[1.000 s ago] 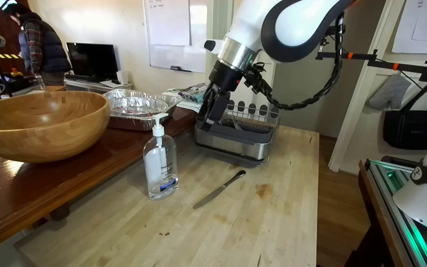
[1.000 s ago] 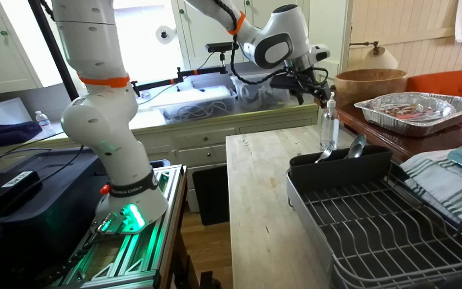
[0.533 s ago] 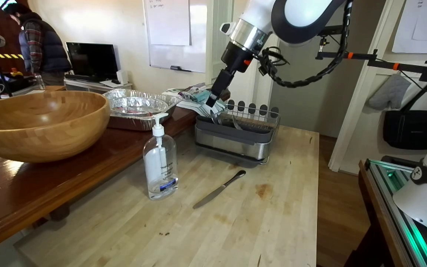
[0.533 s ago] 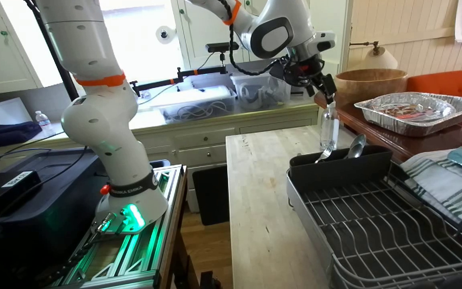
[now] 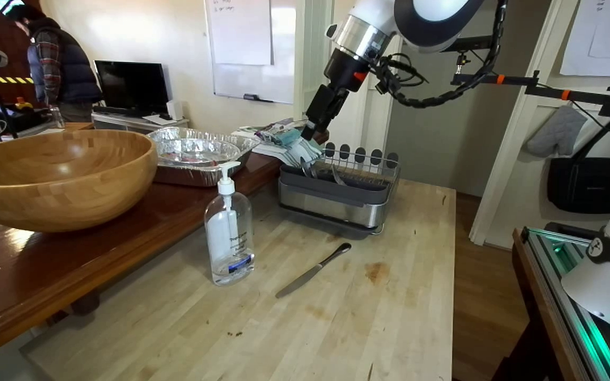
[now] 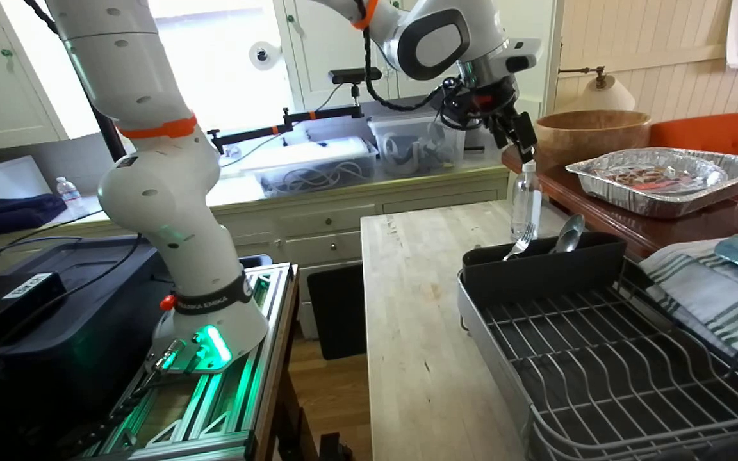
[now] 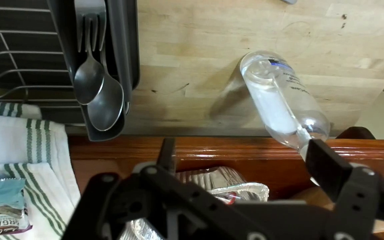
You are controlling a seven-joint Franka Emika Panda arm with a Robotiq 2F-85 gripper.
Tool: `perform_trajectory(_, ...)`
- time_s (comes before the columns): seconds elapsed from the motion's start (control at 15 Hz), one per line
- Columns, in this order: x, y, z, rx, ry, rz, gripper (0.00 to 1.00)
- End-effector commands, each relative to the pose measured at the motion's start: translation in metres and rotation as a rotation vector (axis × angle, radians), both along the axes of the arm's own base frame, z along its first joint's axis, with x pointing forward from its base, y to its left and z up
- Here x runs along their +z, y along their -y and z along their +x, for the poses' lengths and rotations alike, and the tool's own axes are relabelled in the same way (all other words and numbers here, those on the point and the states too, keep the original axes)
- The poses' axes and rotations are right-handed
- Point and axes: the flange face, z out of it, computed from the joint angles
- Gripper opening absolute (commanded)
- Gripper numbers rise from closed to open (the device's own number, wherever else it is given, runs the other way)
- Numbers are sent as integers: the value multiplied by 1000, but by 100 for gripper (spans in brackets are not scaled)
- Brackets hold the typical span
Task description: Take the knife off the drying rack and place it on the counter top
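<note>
The knife (image 5: 313,271), with a dark handle and greyish blade, lies flat on the light wooden counter top (image 5: 400,328), between the soap bottle and the drying rack (image 5: 337,203). A small grey tip at the top edge of the wrist view looks like the knife (image 7: 290,1). The knife is hidden in an exterior view behind the rack (image 6: 503,365). My gripper (image 5: 307,132) is raised well above the counter, away from the knife. In the wrist view my gripper (image 7: 245,156) has its fingers wide apart with nothing between them, over the brown table's edge.
A clear soap bottle (image 5: 229,238) stands on the counter near the brown table (image 5: 178,206). A fork and spoons (image 7: 103,100) sit in the rack's cutlery holder. A wooden bowl (image 5: 61,180), foil tray (image 5: 199,148) and striped towel (image 6: 708,288) lie on the table side.
My gripper has lifted from well above the counter to higher up, turning as it rose and shifting slightly right in an exterior view. The knife has stayed still on the counter.
</note>
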Motion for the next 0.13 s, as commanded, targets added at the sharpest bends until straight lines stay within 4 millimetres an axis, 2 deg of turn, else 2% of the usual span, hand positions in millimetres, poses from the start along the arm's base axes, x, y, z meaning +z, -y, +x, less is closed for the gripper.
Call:
perform_trajectory(0.0, 0, -1, 0, 0, -1, -1, 100)
perform_trajectory(0.07, 0, -1, 0, 1, -1, -1, 100)
